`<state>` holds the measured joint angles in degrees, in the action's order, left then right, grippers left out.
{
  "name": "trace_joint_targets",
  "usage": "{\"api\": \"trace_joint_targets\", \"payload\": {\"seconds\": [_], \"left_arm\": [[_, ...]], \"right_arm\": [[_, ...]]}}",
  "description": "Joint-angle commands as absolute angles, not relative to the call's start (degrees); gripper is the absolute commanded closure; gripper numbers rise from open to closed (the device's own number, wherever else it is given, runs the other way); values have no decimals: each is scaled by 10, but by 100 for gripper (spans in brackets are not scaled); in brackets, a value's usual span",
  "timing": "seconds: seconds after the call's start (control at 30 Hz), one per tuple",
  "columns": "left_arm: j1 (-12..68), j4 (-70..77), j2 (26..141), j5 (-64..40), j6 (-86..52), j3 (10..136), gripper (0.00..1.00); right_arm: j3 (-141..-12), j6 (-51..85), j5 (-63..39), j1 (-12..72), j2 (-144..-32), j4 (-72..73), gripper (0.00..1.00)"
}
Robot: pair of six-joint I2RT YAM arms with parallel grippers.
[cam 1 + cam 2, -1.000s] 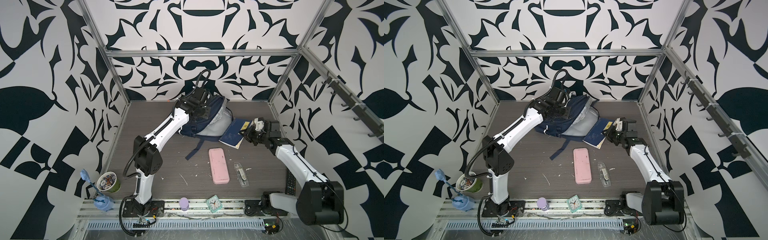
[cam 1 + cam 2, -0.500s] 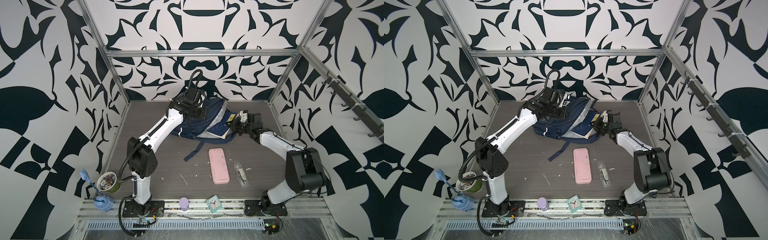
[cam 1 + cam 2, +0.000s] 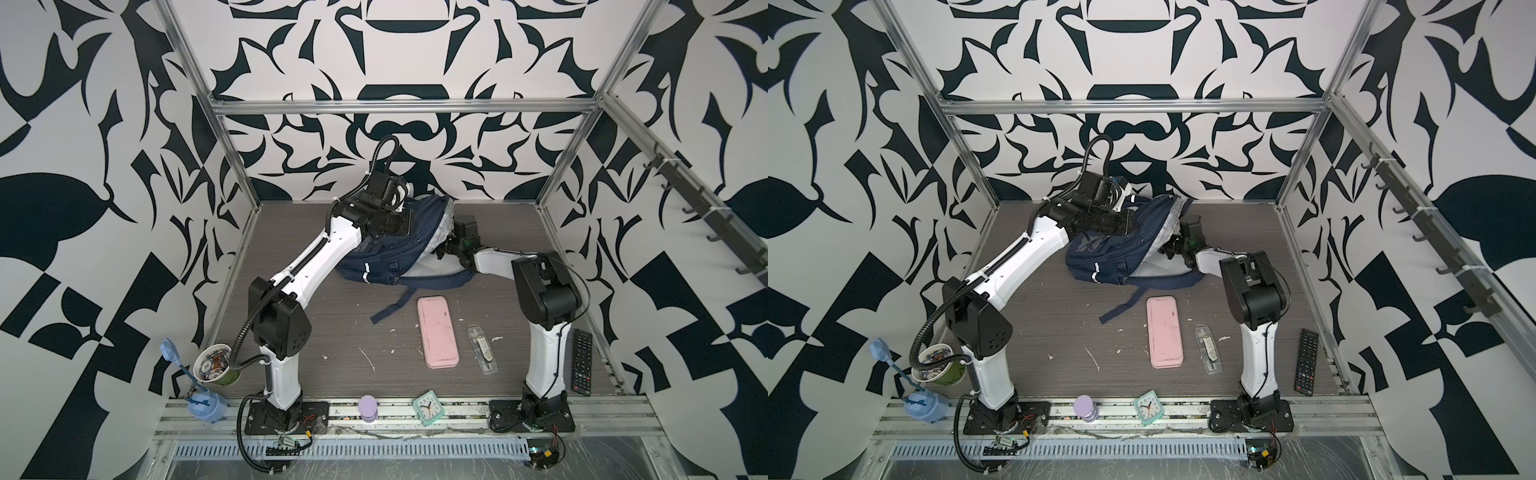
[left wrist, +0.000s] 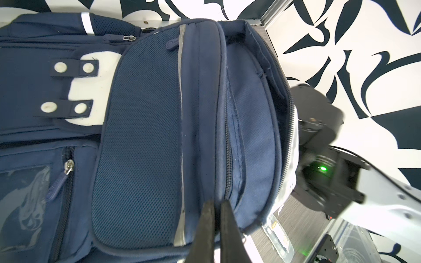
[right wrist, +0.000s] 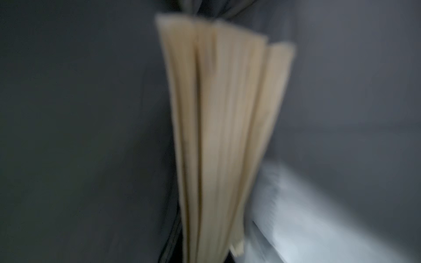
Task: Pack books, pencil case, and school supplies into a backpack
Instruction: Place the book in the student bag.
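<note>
Pinches backpack (image 3: 390, 253) seam with left jaws; clamps books (image 5: 218, 136) edge-on with right jaws inside backpack, in blurred view; leaves pencil case (image 3: 437, 332) and school supplies (image 3: 482, 349) flat on desk (image 3: 332, 316).

The backpack (image 3: 390, 253) lies at the back of the table (image 3: 353, 332). The left arm (image 3: 316, 257) crosses over its top, where the left gripper (image 4: 216, 203) pinches a seam beside a zip. The right arm (image 3: 494, 259) fills the backpack's mouth. Inside, the books (image 5: 218, 136) stand edge-on between the lining walls, with a gap on either side. In front of the backpack a loose strap (image 3: 392, 307) lies across the way, and beyond it are the pencil case (image 3: 437, 332) and the school supplies (image 3: 482, 349), side by side and just apart. On the left arm's side of the backpack the table is bare.
</note>
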<state>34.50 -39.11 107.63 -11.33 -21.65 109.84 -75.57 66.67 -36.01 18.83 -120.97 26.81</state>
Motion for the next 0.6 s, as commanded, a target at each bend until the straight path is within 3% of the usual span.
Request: {"api": "trace_joint_targets", "payload": {"seconds": [0.0, 0.2, 0.27, 0.33, 0.37, 0.43, 0.57], "left_arm": [[343, -354, 1031, -133, -230, 1100, 100], [335, -351, 1022, -138, -236, 1088, 100], [334, -349, 1023, -141, -237, 1086, 100], [333, -348, 1024, -143, -239, 1085, 100], [332, -347, 1025, -143, -240, 1085, 100], [332, -346, 1026, -144, -239, 1082, 100], [330, -343, 1028, -142, -239, 1076, 100]], "right_arm": [[-833, 658, -387, 206, -1231, 273, 100], [-905, 617, -385, 218, -1283, 192, 100], [-914, 604, -384, 218, -1288, 173, 86], [-926, 580, -381, 218, -1291, 138, 63], [-932, 569, -378, 218, -1290, 120, 57], [-937, 545, -372, 217, -1284, 90, 48], [-933, 521, -367, 209, -1261, 59, 41]]}}
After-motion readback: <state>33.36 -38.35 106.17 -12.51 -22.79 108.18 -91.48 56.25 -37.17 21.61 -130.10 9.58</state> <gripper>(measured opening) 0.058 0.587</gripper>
